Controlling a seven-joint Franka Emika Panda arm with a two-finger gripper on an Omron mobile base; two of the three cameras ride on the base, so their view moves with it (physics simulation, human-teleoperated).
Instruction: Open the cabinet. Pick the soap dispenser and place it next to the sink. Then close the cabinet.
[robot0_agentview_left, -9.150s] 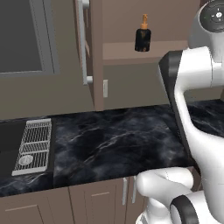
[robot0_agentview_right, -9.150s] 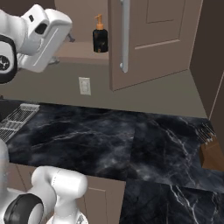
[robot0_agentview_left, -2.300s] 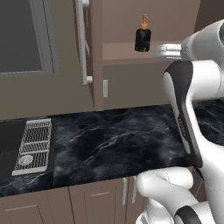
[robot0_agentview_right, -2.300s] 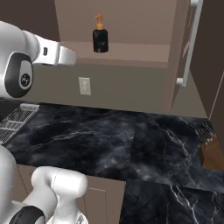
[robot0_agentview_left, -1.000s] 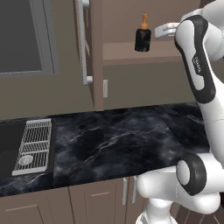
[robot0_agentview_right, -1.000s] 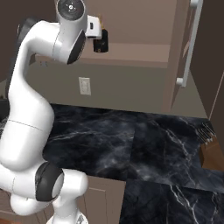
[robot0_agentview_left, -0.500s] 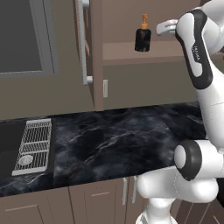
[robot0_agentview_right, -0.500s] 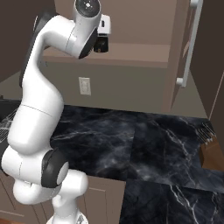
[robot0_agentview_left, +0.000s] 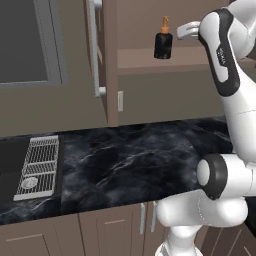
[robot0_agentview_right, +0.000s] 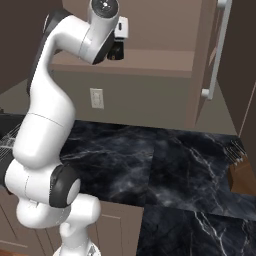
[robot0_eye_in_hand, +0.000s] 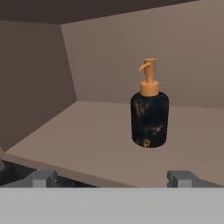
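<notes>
The cabinet (robot0_agentview_left: 150, 65) stands open, its left door (robot0_agentview_left: 103, 55) swung out with a long silver handle. On its shelf (robot0_eye_in_hand: 87, 140) the soap dispenser (robot0_agentview_left: 163, 42) stands upright, a black bottle with an orange pump. In the hand view the soap dispenser (robot0_eye_in_hand: 149, 117) sits right of centre, a short way ahead of my gripper (robot0_eye_in_hand: 113, 179). The fingertips (robot0_eye_in_hand: 42, 178) stand wide apart, open, with nothing between them. From the left base view my gripper (robot0_agentview_left: 182, 31) is just right of the bottle, at shelf height, not touching it. The sink (robot0_agentview_left: 11, 167) lies at the counter's far left.
A pale grid rack (robot0_agentview_left: 38, 167) lies in the sink's right side. The right cabinet door (robot0_agentview_right: 216, 55) hangs open over the black marble counter (robot0_agentview_right: 165, 160). A wall outlet (robot0_agentview_right: 96, 98) sits under the shelf. A knife block (robot0_agentview_right: 241, 172) stands at the counter's right end. A grey-framed window (robot0_agentview_left: 27, 42) is at the left.
My hand has edged left toward the soap dispenser at shelf height, and the arm has swung more upright. The jaws stayed open. The bottle has not moved.
</notes>
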